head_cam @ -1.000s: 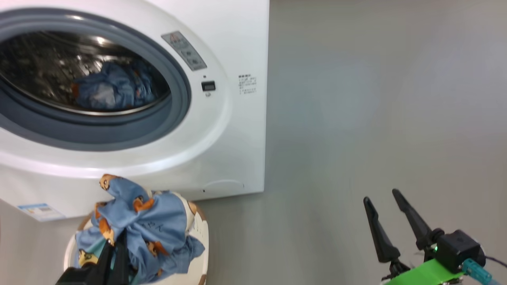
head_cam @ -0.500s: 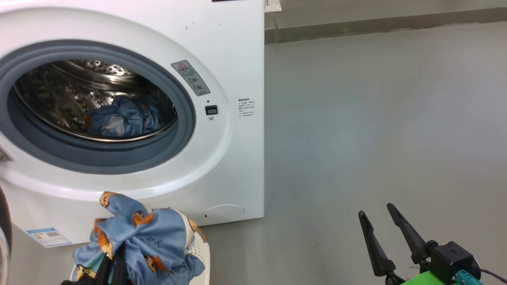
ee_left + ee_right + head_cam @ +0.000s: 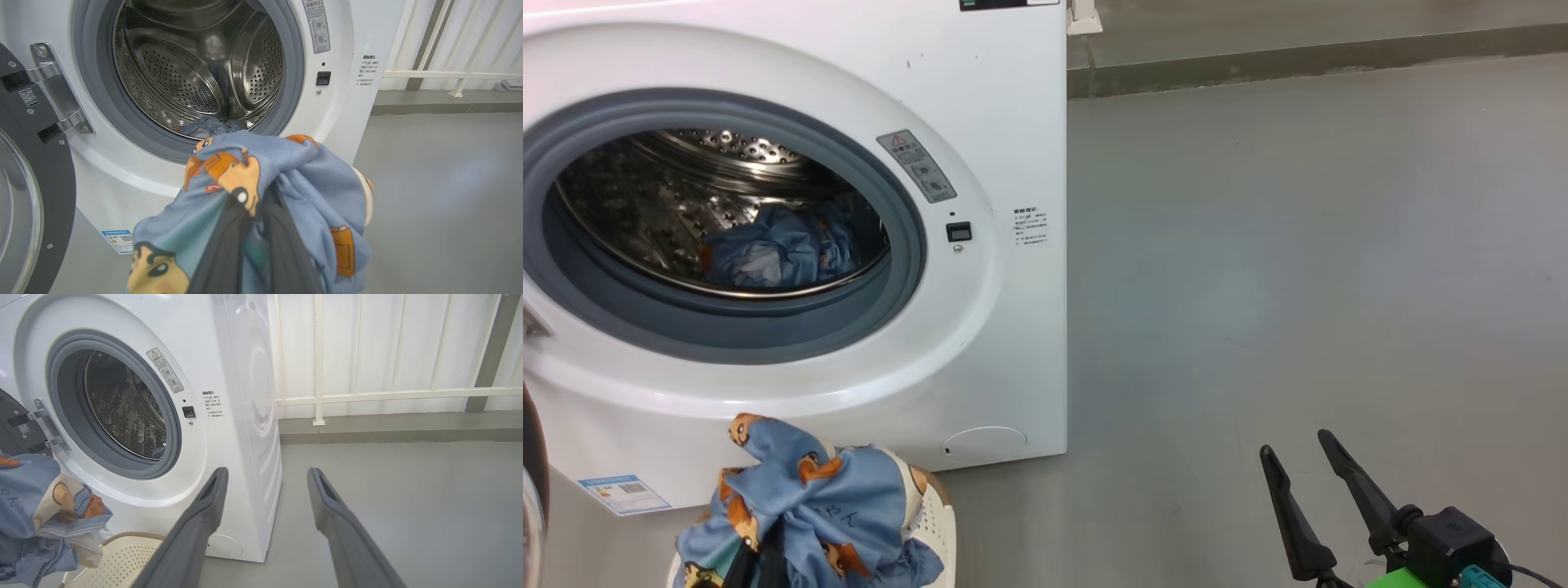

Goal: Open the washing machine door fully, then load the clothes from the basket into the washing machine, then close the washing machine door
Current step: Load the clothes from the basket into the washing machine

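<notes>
Left gripper [image 3: 254,204] clamped on the clothes [image 3: 302,171], fingertips buried in fabric.
Basket [image 3: 935,523] mostly hidden beneath; right gripper [image 3: 265,473] spread, empty.

Left gripper [image 3: 761,549] low at lower left, dark fingers pinched tight on the clothes [image 3: 849,506], right gripper [image 3: 1294,443] at lower right, two long fingers spread wide apart, tips pointing forward and up

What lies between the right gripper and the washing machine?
Bare grey floor separates the right gripper from the washing machine; the head view shows it.
</notes>
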